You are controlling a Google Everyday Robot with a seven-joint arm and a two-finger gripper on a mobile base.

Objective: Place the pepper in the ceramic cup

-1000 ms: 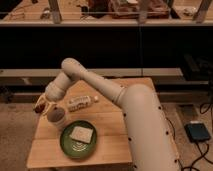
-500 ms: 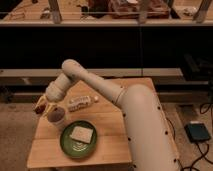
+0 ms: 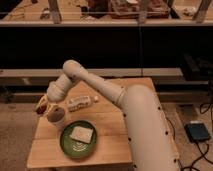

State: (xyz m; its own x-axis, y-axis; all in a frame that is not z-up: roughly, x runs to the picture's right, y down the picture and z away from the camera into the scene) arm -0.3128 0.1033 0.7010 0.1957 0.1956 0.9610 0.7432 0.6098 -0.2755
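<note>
Claw [image 3: 45, 106] position: at the left edge of the light wooden tabletop [image 3: 47, 150], clamped on the small red and yellow pepper [image 3: 42, 106]. Note that the pepper hangs at, or slightly beyond, that left edge, raised off the wood. The small round off-white ceramic cup [image 3: 56, 116] stands just right of and below the claw, close to the same edge; you cannot tell whether pepper and cup rim touch. The round green plate [image 3: 67, 145] lies just in front of the cup, near the front edge, and carries a pale square slab [image 3: 81, 133]. The pale labelled bottle [image 3: 80, 103] lies on its side behind the plate. Bare wood shows behind the bottle. The pepper's long axis appears tilted, with the red end lower left and the yellow end upper right.
</note>
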